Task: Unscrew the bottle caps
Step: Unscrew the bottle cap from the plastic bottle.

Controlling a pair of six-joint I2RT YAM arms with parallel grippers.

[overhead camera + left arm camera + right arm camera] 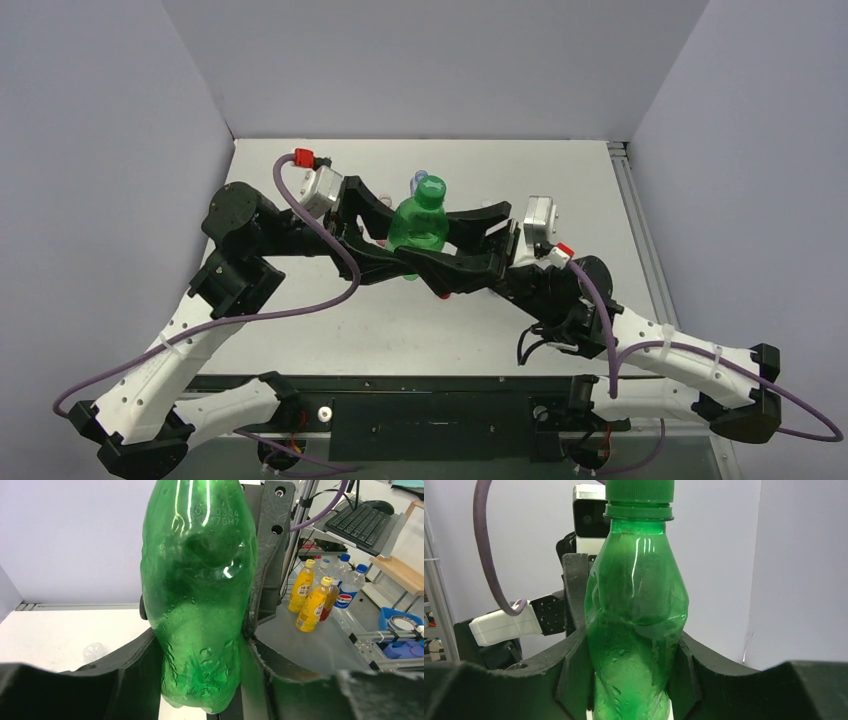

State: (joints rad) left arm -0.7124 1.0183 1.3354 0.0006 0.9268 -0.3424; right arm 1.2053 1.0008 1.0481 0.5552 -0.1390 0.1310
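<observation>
The all-green bottle [418,224] is held upright high above mid-table, between both grippers, its green cap [433,187] still on top. My left gripper [403,240] comes from the left and is shut on its lower body [200,630]. My right gripper [442,246] comes from the right and is shut on its crumpled waist [636,630], with the cap [639,490] above. A clear bottle with a whitish-blue cap [417,180] shows just behind the green one. A clear bottle [93,652] lies on the table in the left wrist view. A red cap peeks out below the grippers in the top view.
Grey walls close in the white table [330,320] at the back and both sides. Both arms cross the middle of the table. Yellow-capped orange bottles [312,600] and blue-capped clear bottles [350,585] stand on a surface beyond the table.
</observation>
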